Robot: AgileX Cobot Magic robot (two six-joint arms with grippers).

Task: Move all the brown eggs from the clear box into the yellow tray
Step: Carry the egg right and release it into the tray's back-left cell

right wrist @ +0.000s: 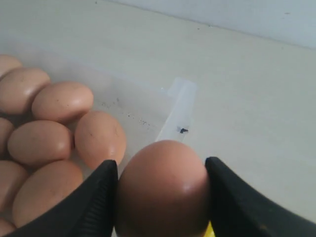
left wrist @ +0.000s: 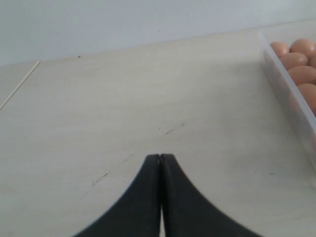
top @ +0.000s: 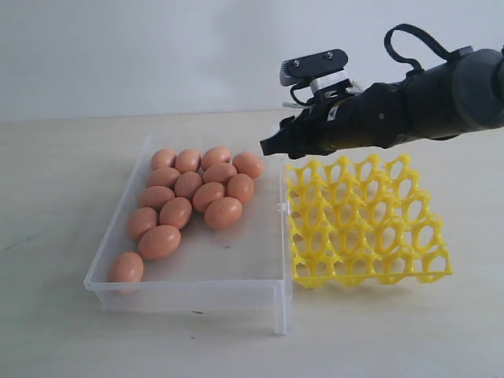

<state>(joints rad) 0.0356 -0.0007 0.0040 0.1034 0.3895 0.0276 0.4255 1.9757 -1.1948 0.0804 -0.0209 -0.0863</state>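
Several brown eggs (top: 193, 193) lie bunched at the back of the clear box (top: 189, 295). To its right stands the yellow tray (top: 370, 228), with no egg in its cups. My right gripper (top: 272, 147) hovers over the gap between the box's right wall and the tray's back left corner. In the right wrist view this gripper (right wrist: 160, 164) is shut on one brown egg (right wrist: 163, 197), above the box wall (right wrist: 175, 111). That egg is hidden in the exterior view. My left gripper (left wrist: 160, 157) is shut and empty over bare table, left of the box (left wrist: 291, 106).
One egg (top: 126, 268) lies apart at the box's front left corner. Pale tabletop (top: 63, 197) surrounds the box and tray, with a white wall behind. The right arm's dark body (top: 409, 106) stretches above the tray's back edge.
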